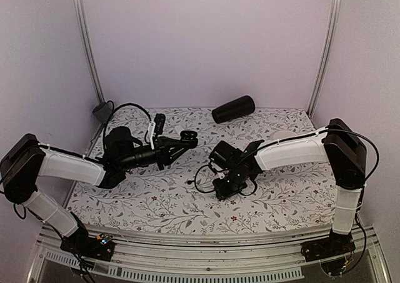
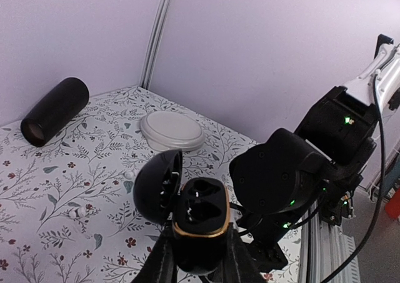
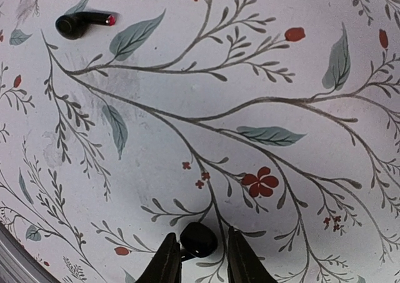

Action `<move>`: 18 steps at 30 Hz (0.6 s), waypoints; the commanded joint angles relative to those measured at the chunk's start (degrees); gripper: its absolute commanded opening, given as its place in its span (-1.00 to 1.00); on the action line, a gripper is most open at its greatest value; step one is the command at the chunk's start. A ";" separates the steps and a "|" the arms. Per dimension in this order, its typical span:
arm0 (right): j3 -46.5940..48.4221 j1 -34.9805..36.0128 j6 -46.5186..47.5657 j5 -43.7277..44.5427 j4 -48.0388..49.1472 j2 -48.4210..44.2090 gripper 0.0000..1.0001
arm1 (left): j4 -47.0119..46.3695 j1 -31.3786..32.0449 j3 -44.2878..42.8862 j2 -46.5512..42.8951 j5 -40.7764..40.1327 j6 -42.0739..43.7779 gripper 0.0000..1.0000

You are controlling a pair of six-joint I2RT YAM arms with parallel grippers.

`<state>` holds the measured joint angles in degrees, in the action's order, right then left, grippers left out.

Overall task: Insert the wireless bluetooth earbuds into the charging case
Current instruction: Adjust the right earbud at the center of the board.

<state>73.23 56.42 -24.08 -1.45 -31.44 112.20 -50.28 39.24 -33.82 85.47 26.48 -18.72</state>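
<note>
The black charging case [image 2: 199, 223] with a gold rim is clamped between my left gripper's [image 2: 200, 255] fingers and held above the mat, facing the right arm. Its lid [image 2: 155, 186] is swung open to the left, and the two hollows look empty. In the top view this gripper [image 1: 182, 140] sits left of centre. My right gripper [image 3: 200, 258] points down at the mat. One black earbud [image 3: 199, 239] lies between its fingers against the left one, with a sliver of mat showing before the right one. The other earbud [image 3: 82, 24], red-tipped, lies on the mat far up-left.
A black cylinder [image 1: 233, 109] lies at the back of the floral mat. A white round dish [image 2: 170, 131] sits near the back right corner. Two small white bits [image 2: 129, 174] [image 2: 76, 212] lie on the mat. The right arm's wrist [image 2: 281, 183] is close beside the case.
</note>
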 commanded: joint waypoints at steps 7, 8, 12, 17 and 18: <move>3.14 1.48 2.27 3.43 -1.52 2.88 -0.44 | -1.68 -0.68 -0.98 0.36 0.50 -0.26 -1.00; 3.10 1.45 2.28 3.47 -1.45 2.93 -0.44 | -1.55 -0.66 -0.98 0.26 0.50 -0.22 -1.00; 3.16 1.41 2.37 3.33 -1.34 2.81 -0.45 | -1.30 -0.69 -1.05 0.05 0.45 -0.09 -1.00; 3.23 1.41 1.14 2.73 -1.17 2.21 -0.52 | -1.31 -0.66 -1.16 0.25 0.48 -0.26 -1.00; 3.23 1.36 0.58 2.69 -1.10 2.08 -0.55 | -1.31 -0.66 -1.20 0.23 0.46 -0.26 -1.00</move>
<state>75.40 57.65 -22.31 0.99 -32.45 113.97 -50.28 39.24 -33.82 85.54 26.52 -18.72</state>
